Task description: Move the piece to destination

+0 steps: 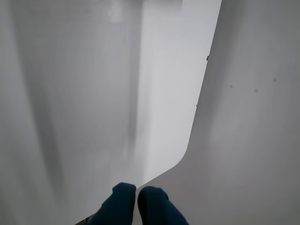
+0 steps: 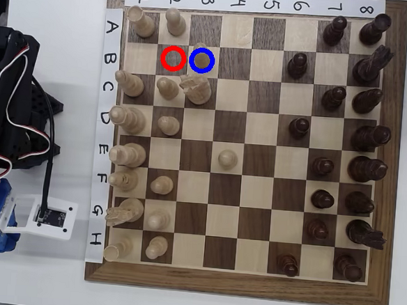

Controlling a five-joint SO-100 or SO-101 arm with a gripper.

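The overhead view is bright and sharp, with even light from above. The chess pieces point(image 2: 167, 87) cast only small, soft shadows on the board point(image 2: 236, 284). The white table point(image 2: 34, 280) looks very bright, a bit washed out. The wrist view is dimmer, gray and blurry. Long soft shadows run down its pale surface point(image 1: 93, 93). The blue fingertips point(image 1: 122, 201) at the bottom edge look dark and fuzzy.

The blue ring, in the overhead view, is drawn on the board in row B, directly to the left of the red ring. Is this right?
Not quite. The overhead view shows the blue ring in row B, but it lies directly to the right of the red ring, not to its left.
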